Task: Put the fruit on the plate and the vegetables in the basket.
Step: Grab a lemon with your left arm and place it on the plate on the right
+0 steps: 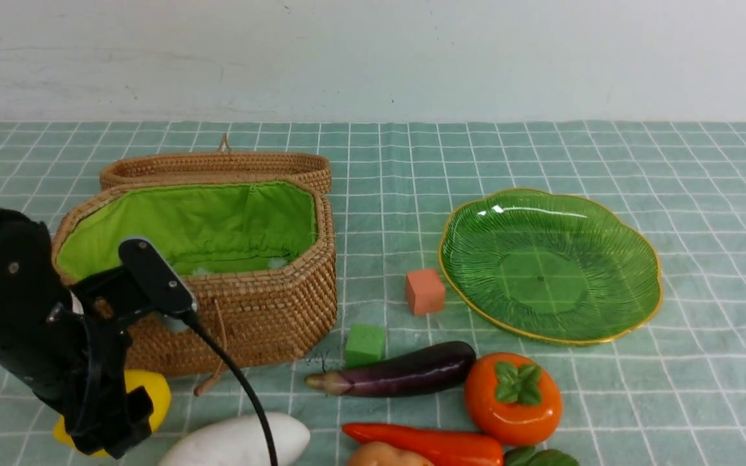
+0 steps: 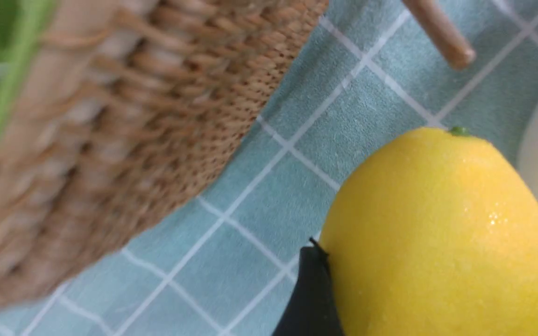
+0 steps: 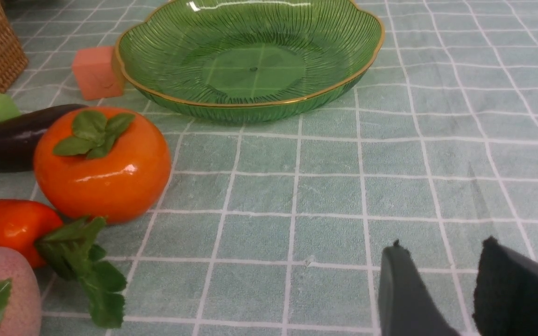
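My left gripper (image 2: 438,247) is open at the yellow lemon (image 2: 442,200), not yet closed on it; the lemon (image 1: 149,391) is low by the basket's (image 1: 263,310) front corner. The open basket shows its green lining. The green plate (image 1: 606,213) lies at the right. Along the front lie the white vegetable (image 1: 237,440), eggplant (image 1: 405,372), persimmon (image 1: 512,398), carrot (image 1: 431,443) and peach (image 1: 386,456). My right gripper (image 3: 442,242) is open over bare cloth, right of the persimmon (image 3: 103,172) and short of the plate (image 3: 250,60).
The wicker lid (image 1: 217,165) leans behind the basket. A salmon-pink cube (image 1: 425,291) stands by the plate's left rim, and a green cube (image 1: 365,345) sits between basket and eggplant. A green checked cloth covers the table up to a white wall.
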